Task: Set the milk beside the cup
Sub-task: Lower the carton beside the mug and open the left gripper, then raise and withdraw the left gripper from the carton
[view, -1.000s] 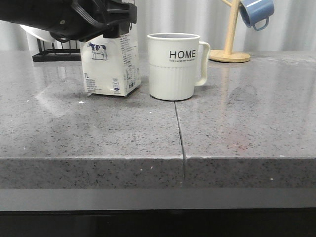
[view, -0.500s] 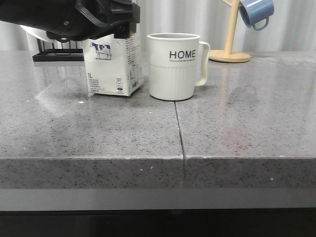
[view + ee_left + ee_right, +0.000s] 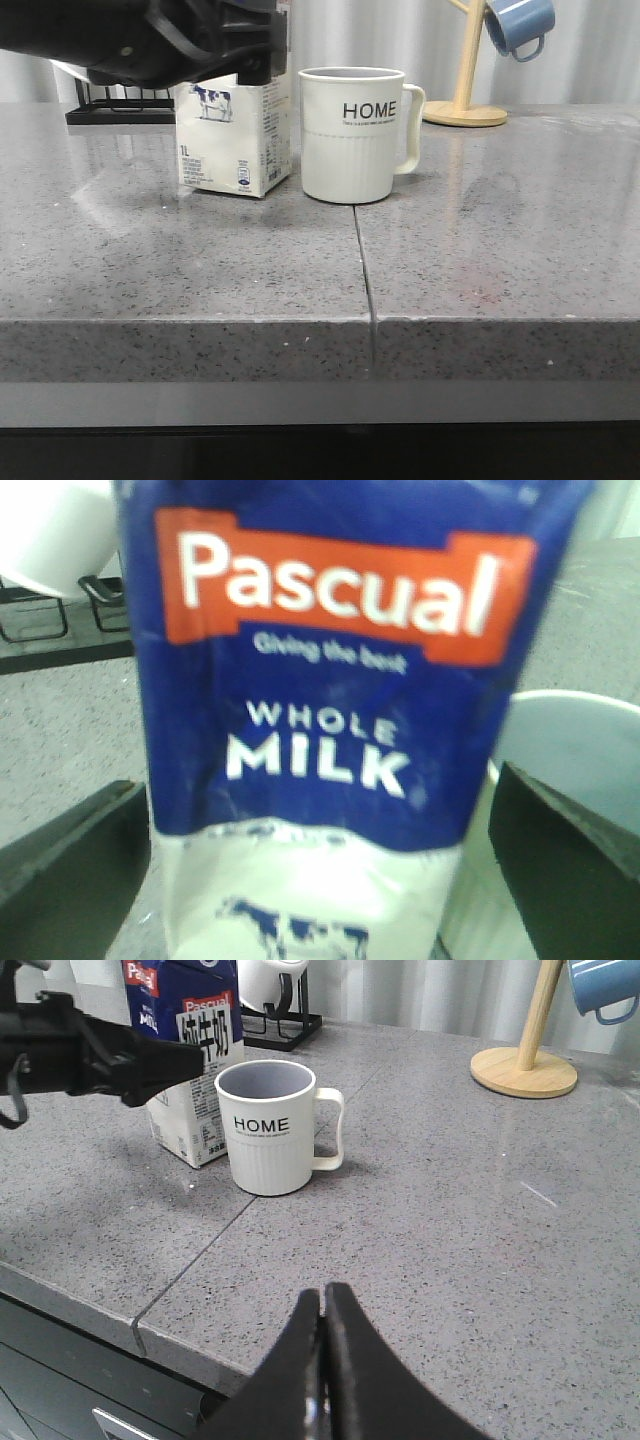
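The milk (image 3: 235,140) is a white carton with a dark blue top, standing just left of the cup (image 3: 352,135), a narrow gap between them. My left gripper (image 3: 250,45) reaches in from the left and is shut on the milk's upper part. In the left wrist view the milk (image 3: 330,730) fills the space between both dark fingers (image 3: 70,860), and the cup's rim (image 3: 560,780) shows beside it. The cup (image 3: 268,1130) is cream-white, ribbed below, lettered "HOME", handle to the right. My right gripper (image 3: 322,1300) is shut on nothing, hovering near the table's front edge.
A wooden mug tree (image 3: 465,100) with a blue mug (image 3: 520,25) stands at the back right. A black wire rack (image 3: 115,108) sits behind the left arm. A seam (image 3: 362,260) runs across the grey stone counter from the cup to the front edge.
The left gripper has carried the milk a little to the right, closing the gap to the cup. The cup has not moved.
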